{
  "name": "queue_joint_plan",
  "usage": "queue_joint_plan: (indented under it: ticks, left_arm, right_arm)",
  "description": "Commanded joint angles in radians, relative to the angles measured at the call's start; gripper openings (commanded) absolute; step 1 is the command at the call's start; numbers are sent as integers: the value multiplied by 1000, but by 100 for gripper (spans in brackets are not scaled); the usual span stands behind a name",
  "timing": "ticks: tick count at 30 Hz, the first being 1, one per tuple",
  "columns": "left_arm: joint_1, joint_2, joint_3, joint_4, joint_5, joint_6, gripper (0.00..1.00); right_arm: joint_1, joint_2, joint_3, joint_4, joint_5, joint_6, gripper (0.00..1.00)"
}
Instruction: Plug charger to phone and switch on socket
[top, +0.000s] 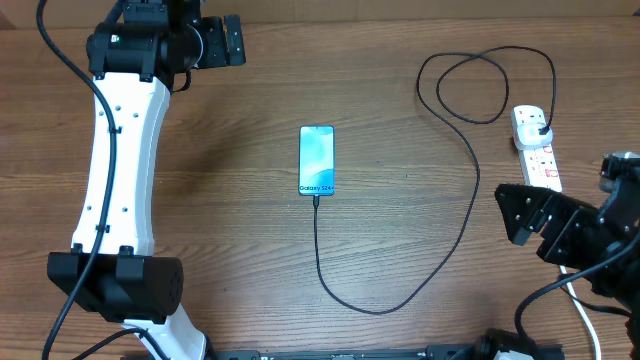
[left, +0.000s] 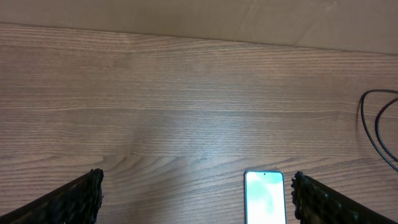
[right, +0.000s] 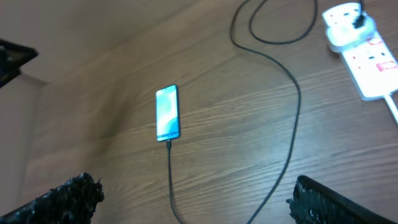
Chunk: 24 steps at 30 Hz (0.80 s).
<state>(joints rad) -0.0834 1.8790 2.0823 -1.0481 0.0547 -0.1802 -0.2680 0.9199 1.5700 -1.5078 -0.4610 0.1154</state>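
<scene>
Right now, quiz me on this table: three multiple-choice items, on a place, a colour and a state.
1. The power strip lies: A far left; B centre; C far right.
2. The thin cable is: A white; B black; C red.
3. The cable's small end is: A at the phone's bottom edge; B loose, away from it; C tucked under the strip.
Answers: C, it sits at the overhead view's right side; B, it shows dark in every view; A, it runs straight into the phone's bottom edge.
</scene>
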Motion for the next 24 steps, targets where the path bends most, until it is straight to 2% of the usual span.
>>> queue_joint_plan:
  ticks: [1, 5, 8, 14, 20, 24]
  left_arm:
    - [-3, 4, 0, 1, -11, 8, 100]
    - [-3, 4, 0, 1, -11, 8, 100]
    - [-3, 4, 0, 1, -11, 8, 99]
    - [-3, 4, 0, 1, -11, 8, 100]
    - [-3, 4, 0, 1, -11, 8, 100]
    - [-3, 4, 0, 1, -11, 8, 100]
  right_arm:
    - [67, -26, 0, 58, -21, -20, 100]
    - [178, -138, -71, 172, 15, -20, 100]
    - [233, -261, -249, 328, 15, -20, 100]
    - [290, -497, -715, 766, 14, -19, 100]
    - [307, -661, -1020, 1064, 16, -20, 100]
    - [309, -728, -1157, 1202, 30, -20, 100]
